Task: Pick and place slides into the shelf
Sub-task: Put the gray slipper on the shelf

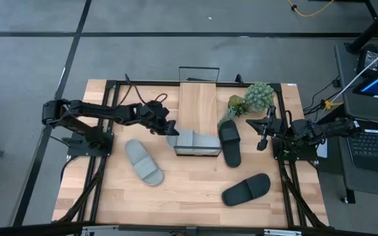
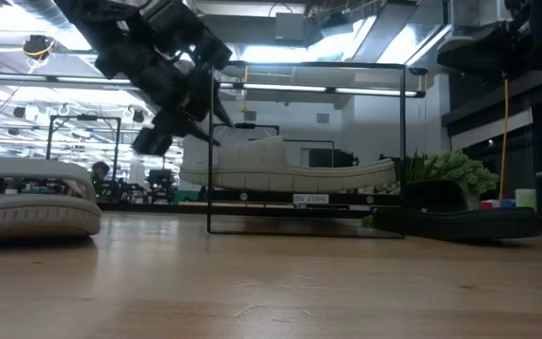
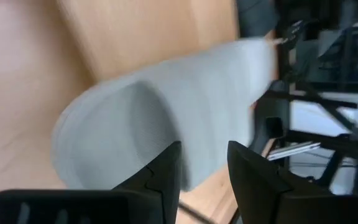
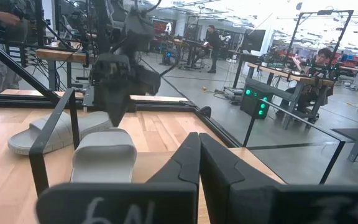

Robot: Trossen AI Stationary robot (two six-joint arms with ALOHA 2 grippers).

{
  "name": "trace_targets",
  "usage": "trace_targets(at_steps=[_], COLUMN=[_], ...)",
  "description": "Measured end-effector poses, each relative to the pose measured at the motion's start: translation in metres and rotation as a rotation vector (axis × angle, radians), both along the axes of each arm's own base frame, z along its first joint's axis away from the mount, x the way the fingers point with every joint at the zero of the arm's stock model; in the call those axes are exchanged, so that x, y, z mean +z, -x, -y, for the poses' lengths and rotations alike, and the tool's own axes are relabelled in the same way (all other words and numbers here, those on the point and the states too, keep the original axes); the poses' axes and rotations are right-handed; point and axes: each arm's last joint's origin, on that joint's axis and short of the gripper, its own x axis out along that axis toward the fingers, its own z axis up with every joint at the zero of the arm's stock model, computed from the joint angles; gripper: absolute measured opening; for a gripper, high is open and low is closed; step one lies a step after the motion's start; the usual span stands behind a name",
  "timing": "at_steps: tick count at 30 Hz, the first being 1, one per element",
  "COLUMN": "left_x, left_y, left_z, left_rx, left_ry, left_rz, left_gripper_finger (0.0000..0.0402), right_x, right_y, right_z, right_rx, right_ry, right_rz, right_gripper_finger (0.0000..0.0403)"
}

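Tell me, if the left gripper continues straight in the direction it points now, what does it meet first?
Most likely the light grey slide in the shelf; the left gripper points straight at it, though depth is uncertain.

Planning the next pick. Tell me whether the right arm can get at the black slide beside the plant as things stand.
Probably yes. The right gripper, shut, waits at the table's right edge, and the black slide lies flat just beside it with bare tabletop between. The plant stands behind, not in the way.
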Motion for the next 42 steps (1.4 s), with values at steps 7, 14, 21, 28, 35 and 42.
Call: trace_targets(at_steps=[7, 14, 21, 28, 35, 42], left_x=[0.028, 0.048, 0.048, 0.035, 0.025, 0.024], left_y=[0.022, 0.042, 0.046, 0.055, 0.066, 0.064], left_z=[-0.007, -0.009, -0.002, 0.010, 0.014, 0.031], left_rx=[0.025, -0.047, -0.221, -0.420, -0.503, -0.601], left_ry=[-0.095, -0.310, -0.358, -0.338, -0.316, -0.324], left_rz=[0.062, 0.128, 0.144, 0.042, -0.086, -0.074], left_gripper_finger=[0.0119, 0.0119, 0.0119, 0.0119, 0.0119, 0.0119], right_x=[0.000, 0.000, 0.000, 0.000, 0.000, 0.000], right_y=[0.000, 0.000, 0.000, 0.000, 0.000, 0.000], right_z=[0.000, 0.000, 0.000, 0.000, 0.000, 0.000], right_rx=[0.000, 0.000, 0.000, 0.000, 0.000, 0.000], right_ry=[0.000, 0.000, 0.002, 0.001, 0.001, 0.001], right_rz=[0.000, 0.000, -0.001, 0.000, 0.000, 0.000], right_gripper_finger=[0.0010, 0.0010, 0.0010, 0.0010, 0.0010, 0.0010])
